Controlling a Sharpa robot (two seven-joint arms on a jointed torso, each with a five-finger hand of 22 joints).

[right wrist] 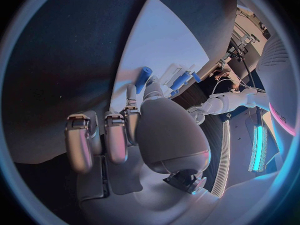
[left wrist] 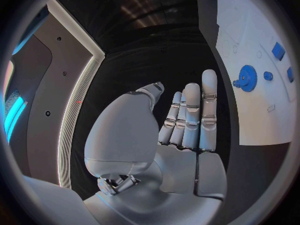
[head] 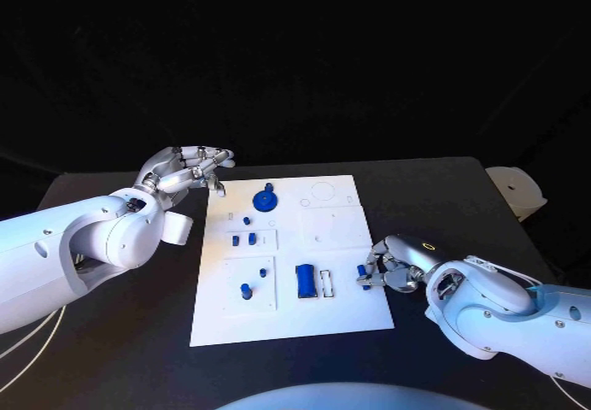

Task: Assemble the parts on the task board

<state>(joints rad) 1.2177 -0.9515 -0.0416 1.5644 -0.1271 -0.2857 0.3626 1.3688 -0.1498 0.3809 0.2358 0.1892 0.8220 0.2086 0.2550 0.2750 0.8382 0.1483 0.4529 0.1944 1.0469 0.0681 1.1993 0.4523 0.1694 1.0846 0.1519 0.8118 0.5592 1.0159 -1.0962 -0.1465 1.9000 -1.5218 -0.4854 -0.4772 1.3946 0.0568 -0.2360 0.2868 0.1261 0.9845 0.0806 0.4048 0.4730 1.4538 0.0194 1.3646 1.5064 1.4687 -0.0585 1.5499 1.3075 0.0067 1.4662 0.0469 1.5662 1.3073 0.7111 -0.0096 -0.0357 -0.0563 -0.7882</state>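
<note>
The white task board (head: 332,299) lies in the middle of the black table. On it are a blue gear (head: 266,201), a blue block (head: 306,280) and several small blue pieces such as one (head: 245,290) at the near left. At the board's right edge my right hand (head: 394,265) pinches a small blue peg (head: 365,273) between thumb and finger; the right wrist view shows the peg (right wrist: 144,76) at the fingertips over the board (right wrist: 162,40). My left hand (head: 187,171) hovers off the board's far left corner with its fingers (left wrist: 190,115) straight and nothing in them. The gear (left wrist: 247,78) lies beside it.
A white object (head: 517,190) stands at the table's right edge. Bare black table (head: 123,325) runs along both sides of the board. Beside the blue block there is a white-rimmed slot (head: 326,283).
</note>
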